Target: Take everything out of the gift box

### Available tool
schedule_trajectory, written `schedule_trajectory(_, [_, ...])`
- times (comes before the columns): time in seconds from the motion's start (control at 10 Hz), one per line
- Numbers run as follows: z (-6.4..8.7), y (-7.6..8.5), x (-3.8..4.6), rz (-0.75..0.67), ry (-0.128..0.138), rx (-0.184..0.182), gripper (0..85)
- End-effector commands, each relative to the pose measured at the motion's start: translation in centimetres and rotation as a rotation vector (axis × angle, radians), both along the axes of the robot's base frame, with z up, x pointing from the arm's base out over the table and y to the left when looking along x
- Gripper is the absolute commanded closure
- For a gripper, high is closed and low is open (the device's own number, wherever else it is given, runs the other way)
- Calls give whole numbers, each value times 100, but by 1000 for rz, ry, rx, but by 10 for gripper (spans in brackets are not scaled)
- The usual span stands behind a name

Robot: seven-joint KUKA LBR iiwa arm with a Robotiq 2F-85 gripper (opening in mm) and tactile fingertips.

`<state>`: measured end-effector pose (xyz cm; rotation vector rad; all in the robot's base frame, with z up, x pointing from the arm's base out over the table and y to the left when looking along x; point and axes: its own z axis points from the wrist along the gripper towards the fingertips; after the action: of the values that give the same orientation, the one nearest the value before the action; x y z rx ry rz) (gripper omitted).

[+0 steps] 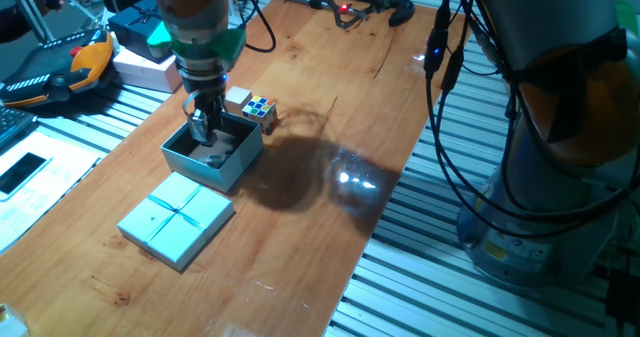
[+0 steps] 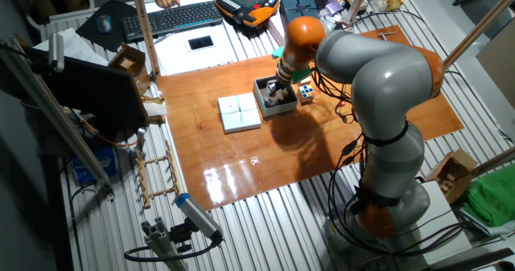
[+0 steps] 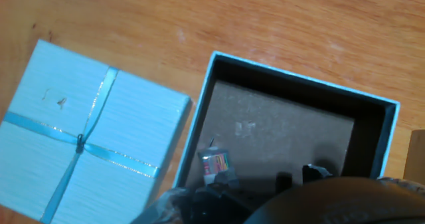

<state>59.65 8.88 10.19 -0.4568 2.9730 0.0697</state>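
Observation:
The pale blue gift box stands open on the wooden table, also in the other fixed view and the hand view. Its lid with a ribbon cross lies flat beside it. My gripper reaches down inside the box, and its jaws are part open. A small item with a red label lies on the brownish box floor, close to the fingers. A multicoloured puzzle cube and a pale tan block sit on the table just behind the box.
A pinkish-white box and a dark navy box stand at the back left beside an orange pendant. Cables hang along the table's right edge. A keyboard lies at the far side.

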Motion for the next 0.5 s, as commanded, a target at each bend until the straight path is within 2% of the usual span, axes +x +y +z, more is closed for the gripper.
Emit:
schedule_trajectory(0.0, [-1, 0, 1, 28, 9, 1, 300])
schedule_trajectory(0.2, [-3, 4, -1, 112, 35, -10, 297])
schedule_trajectory(0.3, [-20, 38, -31, 121, 40, -4, 297])
schedule_trajectory(0.4, [-44, 91, -70, 108, 29, -5, 297])
